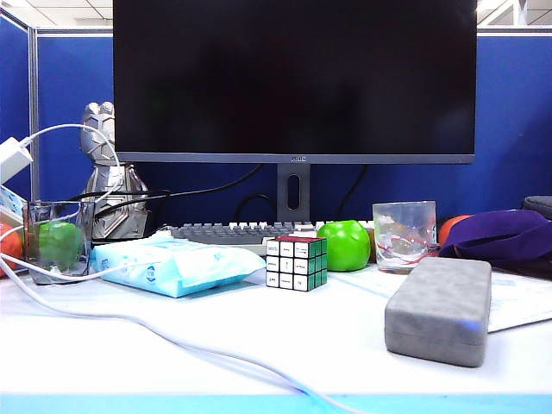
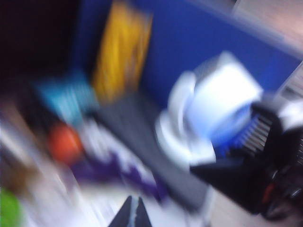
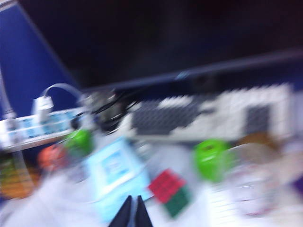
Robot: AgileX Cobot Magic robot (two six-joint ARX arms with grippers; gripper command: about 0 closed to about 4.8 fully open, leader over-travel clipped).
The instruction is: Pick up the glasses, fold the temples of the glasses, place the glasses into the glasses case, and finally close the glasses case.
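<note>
Exterior view shows the glasses case [image 1: 439, 310] shut on the table's [image 1: 259, 345] right side, glasses unseen, so I judge the task finished, my left gripper [image 2: 134, 213] and right gripper [image 3: 133, 212] both pinched closed on nothing, lifted clear.

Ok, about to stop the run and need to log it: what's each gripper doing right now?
Left gripper: shut, holding nothing, up off the table.
Right gripper: shut, holding nothing, up above the desk.
</note>
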